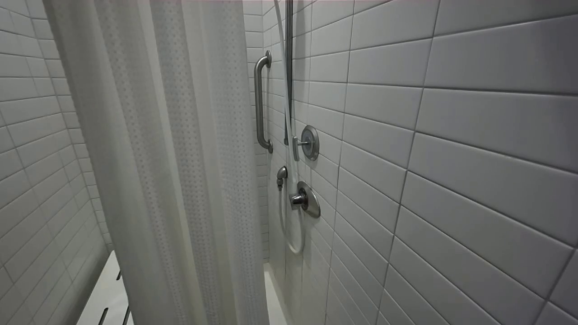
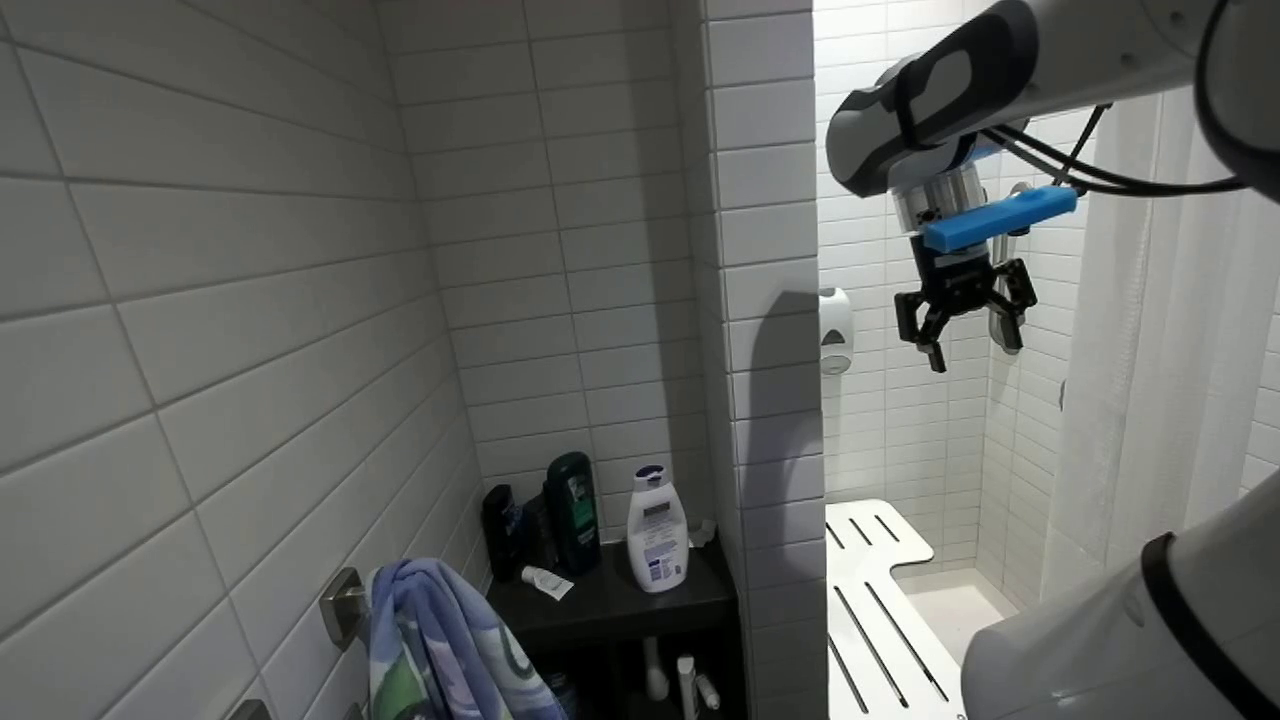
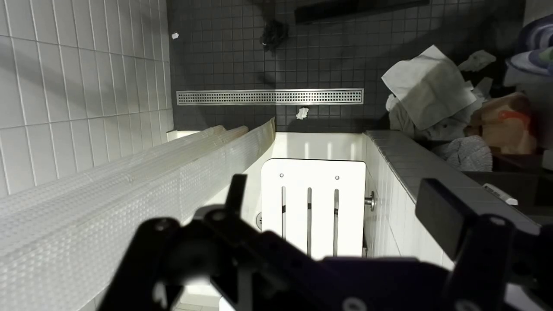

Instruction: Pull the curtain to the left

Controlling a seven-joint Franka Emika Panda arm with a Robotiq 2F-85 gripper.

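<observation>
The curtain [image 1: 171, 158] is tall white fabric with vertical folds and a dotted texture. It hangs gathered in front of the shower in an exterior view. It also hangs at the right in an exterior view [image 2: 1150, 330] and runs along the left side of the wrist view [image 3: 129, 181]. My gripper [image 2: 972, 345] points down, with its fingers spread and nothing between them. It is left of the curtain there and apart from it. In the wrist view the gripper [image 3: 339, 198] is open, with the curtain beyond its left finger.
A white slotted shower seat [image 3: 297, 207] lies below the gripper. A tiled pillar [image 2: 770, 450] stands left of the arm, with a shelf of bottles [image 2: 657, 535] beyond. A grab bar [image 1: 259, 104] and shower valve [image 1: 310, 143] are on the walls behind the curtain.
</observation>
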